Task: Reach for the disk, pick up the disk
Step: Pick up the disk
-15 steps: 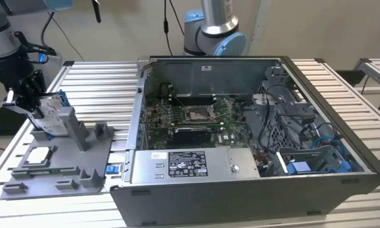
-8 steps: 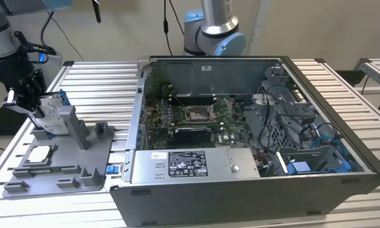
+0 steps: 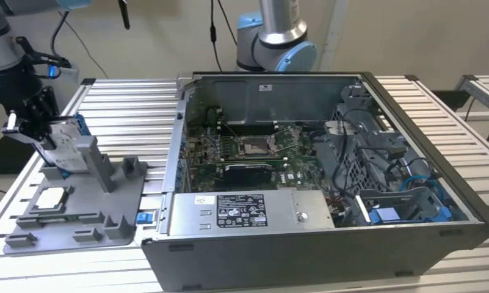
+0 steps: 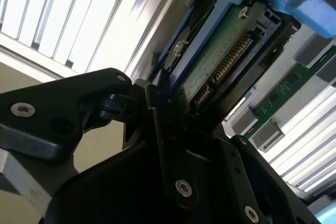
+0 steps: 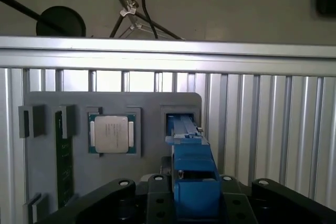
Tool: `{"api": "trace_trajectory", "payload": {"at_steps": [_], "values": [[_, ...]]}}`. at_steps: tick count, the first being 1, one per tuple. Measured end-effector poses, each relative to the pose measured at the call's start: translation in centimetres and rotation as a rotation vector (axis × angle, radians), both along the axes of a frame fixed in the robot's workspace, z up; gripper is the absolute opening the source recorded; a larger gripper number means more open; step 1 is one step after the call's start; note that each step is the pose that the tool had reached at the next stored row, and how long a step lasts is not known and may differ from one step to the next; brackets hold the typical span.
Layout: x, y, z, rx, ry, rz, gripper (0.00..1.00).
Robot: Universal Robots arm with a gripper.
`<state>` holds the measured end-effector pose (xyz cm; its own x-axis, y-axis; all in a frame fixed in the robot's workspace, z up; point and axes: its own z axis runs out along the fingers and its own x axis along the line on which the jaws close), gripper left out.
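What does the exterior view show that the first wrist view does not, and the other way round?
Exterior view: the open computer case with its motherboard and power supply.
First wrist view: a green memory stick in the grey tray, and cables beyond the table.
Both: the table, the tray, the chip, and the gripper shut on the disk.

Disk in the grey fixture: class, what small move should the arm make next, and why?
Probably a short, straight lift upward. The gripper straddles the disk, which stands on edge in a slot of the grey fixture; in the first wrist view its blue rail sits centred in the gripper. Pulling sideways would likely jam it against the slot walls.
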<state>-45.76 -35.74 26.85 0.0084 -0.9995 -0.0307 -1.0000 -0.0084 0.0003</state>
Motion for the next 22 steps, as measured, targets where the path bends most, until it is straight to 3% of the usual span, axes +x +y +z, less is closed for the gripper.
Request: {"api": "trace_trajectory", "payload": {"at_steps": [12,22], "values": [[0.0,0.00,1.73,-0.0001,0.0000,0.000,0.00],[0.0,0.00,2.62,0.0000,-0.0001,0.000,0.00]]}}
